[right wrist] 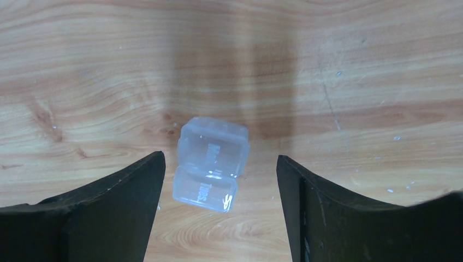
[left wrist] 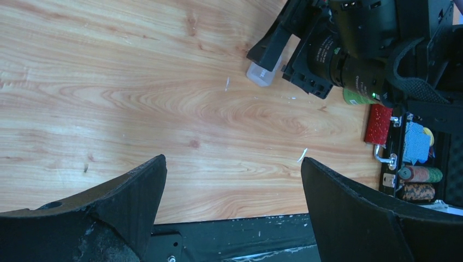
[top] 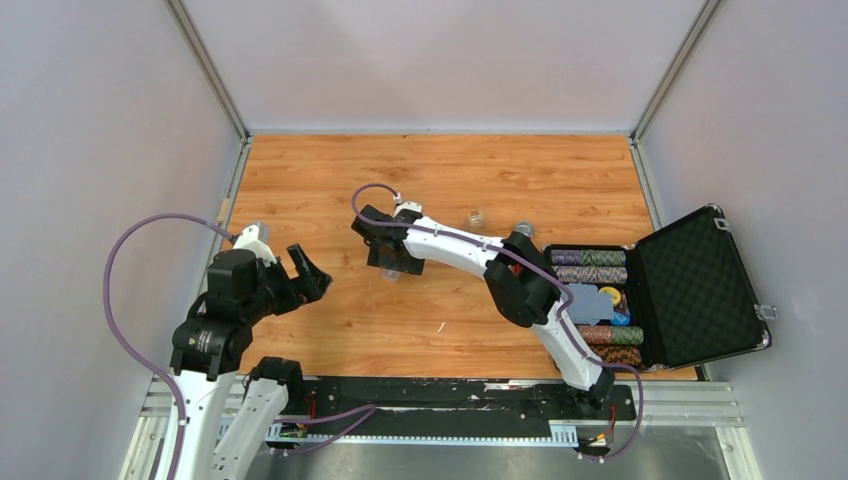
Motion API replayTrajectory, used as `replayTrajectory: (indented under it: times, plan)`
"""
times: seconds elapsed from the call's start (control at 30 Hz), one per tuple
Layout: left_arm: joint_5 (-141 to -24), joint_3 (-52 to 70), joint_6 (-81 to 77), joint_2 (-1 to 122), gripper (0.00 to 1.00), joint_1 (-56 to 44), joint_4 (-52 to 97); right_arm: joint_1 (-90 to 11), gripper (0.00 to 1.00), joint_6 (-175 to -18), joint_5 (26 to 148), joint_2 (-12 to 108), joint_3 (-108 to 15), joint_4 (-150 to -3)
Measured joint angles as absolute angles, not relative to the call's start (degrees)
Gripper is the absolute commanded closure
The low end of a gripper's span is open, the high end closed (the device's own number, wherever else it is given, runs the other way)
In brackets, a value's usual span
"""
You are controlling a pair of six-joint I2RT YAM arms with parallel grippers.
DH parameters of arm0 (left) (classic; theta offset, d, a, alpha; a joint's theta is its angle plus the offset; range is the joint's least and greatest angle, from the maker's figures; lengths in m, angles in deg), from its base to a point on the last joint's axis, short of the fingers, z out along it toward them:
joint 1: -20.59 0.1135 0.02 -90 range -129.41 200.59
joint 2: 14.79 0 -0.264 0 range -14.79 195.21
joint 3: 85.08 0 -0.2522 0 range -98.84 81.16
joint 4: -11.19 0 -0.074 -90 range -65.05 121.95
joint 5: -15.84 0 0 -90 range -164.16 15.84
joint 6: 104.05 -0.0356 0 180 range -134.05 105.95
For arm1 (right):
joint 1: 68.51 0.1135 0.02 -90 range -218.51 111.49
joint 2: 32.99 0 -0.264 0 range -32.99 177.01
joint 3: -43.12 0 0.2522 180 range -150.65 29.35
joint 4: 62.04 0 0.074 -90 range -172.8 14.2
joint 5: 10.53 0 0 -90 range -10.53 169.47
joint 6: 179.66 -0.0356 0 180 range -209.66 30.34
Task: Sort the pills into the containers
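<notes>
Wooden table (top: 440, 180) fills the middle of the overhead shot, with the open black chip case (top: 690, 285) at its right edge. Near centre the right gripper (top: 386, 258) has its fingers spread wide. Lower left, the left gripper (top: 308, 272) is wide too, holding nothing. The tiny clear box (right wrist: 210, 166) lies on the wood between the right fingers.

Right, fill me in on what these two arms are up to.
The right gripper hovers open over a tiny clear plastic box lying on the wooden table, with a finger on either side and not closed on it. The left gripper is open and empty, off to the left over bare wood. An open black case of poker chips sits at the right edge.
</notes>
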State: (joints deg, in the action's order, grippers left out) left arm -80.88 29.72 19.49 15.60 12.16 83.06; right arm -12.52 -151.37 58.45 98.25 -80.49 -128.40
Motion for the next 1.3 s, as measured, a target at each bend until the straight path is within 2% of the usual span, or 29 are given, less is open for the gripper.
replayTrajectory:
  times: [0.33, 0.47, 0.5, 0.53, 0.63, 0.7, 0.77, 0.93, 1.0, 1.1, 1.2, 1.3]
  plan:
    - [-80.1, 29.7, 19.1, 17.8, 0.00, 12.2, 83.0, -14.6, 0.41, -139.4, 60.6, 98.4, -80.6, -126.5]
    - [-80.1, 29.7, 19.1, 18.1, 0.00, 12.2, 82.6, -14.6, 0.58, -131.5, 63.5, 98.4, -79.3, -123.3]
    - [-80.2, 29.7, 19.2, 18.3, 0.00, 12.2, 82.4, -14.7, 0.59, -129.9, 64.2, 98.4, -78.8, -122.8]
    - [-80.4, 29.7, 19.2, 18.5, 0.00, 12.2, 82.2, -14.7, 0.56, -128.7, 64.7, 98.3, -78.4, -122.2]
    - [-81.1, 29.7, 19.4, 19.5, 0.00, 12.2, 81.5, -14.7, 0.28, -125.8, 66.6, 97.6, -77.4, -121.0]
    - [-81.4, 29.7, 19.5, 20.4, 0.00, 12.2, 81.0, -14.8, 0.20, -125.0, 67.1, 97.5, -77.0, -120.9]
    - [-81.6, 29.7, 19.6, 21.2, 0.00, 12.2, 80.6, -15.0, 0.22, -124.7, 67.2, 97.2, -76.8, -120.9]
    - [-81.7, 29.7, 19.8, 22.0, 0.00, 12.2, 79.8, -15.1, 0.35, -128.3, 68.2, 97.0, -76.6, -122.6]
    - [-81.9, 29.7, 20.2, 22.0, 0.00, 12.2, 79.4, -15.1, 0.32, -130.4, 68.5, 96.8, -76.3, -123.4]
    - [-82.6, 29.9, 20.5, 22.1, 0.00, 12.2, 78.7, -15.1, 0.18, -133.5, 68.7, 96.1, -75.3, -124.3]
    - [-83.1, 30.2, 20.6, 22.4, 0.00, 12.2, 78.3, -15.1, 0.17, -135.4, 68.7, 95.4, -74.6, -125.7]
    - [-83.2, 30.3, 20.8, 23.2, 0.00, 12.2, 78.2, -14.9, 0.22, -137.1, 68.6, 95.3, -74.5, -127.3]
